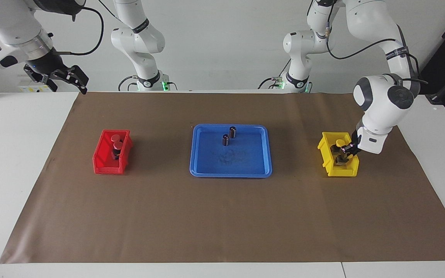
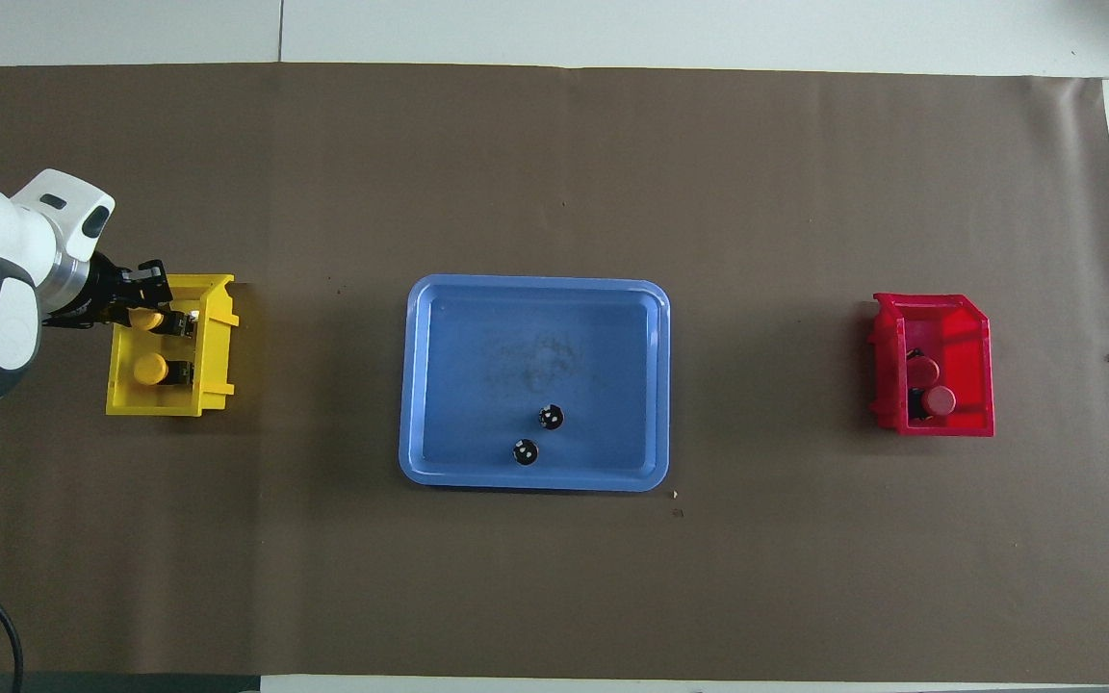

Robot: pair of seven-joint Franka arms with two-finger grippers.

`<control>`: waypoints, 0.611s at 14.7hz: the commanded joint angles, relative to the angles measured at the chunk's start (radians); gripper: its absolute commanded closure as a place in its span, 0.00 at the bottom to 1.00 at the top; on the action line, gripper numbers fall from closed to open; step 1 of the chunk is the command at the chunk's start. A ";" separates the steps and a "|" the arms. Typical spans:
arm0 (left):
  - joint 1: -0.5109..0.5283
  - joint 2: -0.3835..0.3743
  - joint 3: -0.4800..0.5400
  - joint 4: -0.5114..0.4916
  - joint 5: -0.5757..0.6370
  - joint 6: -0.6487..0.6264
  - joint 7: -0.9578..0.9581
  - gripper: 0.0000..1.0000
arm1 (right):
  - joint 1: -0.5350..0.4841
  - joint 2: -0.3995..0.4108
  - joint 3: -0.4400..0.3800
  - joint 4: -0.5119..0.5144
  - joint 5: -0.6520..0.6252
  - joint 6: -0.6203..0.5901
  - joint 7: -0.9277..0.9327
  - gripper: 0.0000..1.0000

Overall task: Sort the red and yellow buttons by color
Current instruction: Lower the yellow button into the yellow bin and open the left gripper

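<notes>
My left gripper point(image 2: 158, 319) is down inside the yellow bin point(image 2: 218, 387), shut on a yellow button point(image 2: 141, 318). A second yellow button point(image 2: 150, 368) lies in the same bin, nearer to the robots. In the facing view the left gripper point(image 1: 347, 150) sits low between the yellow bin's point(image 1: 326, 153) walls, beside a yellow cap point(image 1: 339, 143). Two red buttons point(image 1: 115, 137) point(image 1: 118, 145) lie in the red bin point(image 1: 102, 163). My right gripper point(image 1: 69, 85) hangs open and empty, high over the table corner at the right arm's end.
A blue tray point(image 1: 245, 162) in the middle of the brown mat holds two dark capless cylinders point(image 1: 232, 132) point(image 1: 226, 139). From overhead, the red bin point(image 2: 970, 327) and the red buttons point(image 2: 940, 399) lie at the right arm's end.
</notes>
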 commanded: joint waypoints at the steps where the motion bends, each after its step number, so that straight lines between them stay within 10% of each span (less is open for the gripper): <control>1: -0.009 -0.034 0.000 -0.078 0.030 0.076 -0.036 0.98 | 0.015 -0.015 0.009 -0.015 0.001 -0.015 0.003 0.00; 3: -0.009 -0.031 0.000 -0.094 0.030 0.113 -0.035 0.96 | 0.018 -0.015 0.009 -0.015 0.001 -0.015 0.003 0.00; 6: -0.007 -0.025 0.000 -0.080 0.030 0.120 -0.013 0.57 | 0.017 -0.015 0.009 -0.015 0.001 -0.015 0.003 0.00; 9: -0.009 -0.022 0.000 -0.043 0.031 0.075 -0.017 0.54 | 0.018 -0.015 0.009 -0.015 0.001 -0.015 0.003 0.00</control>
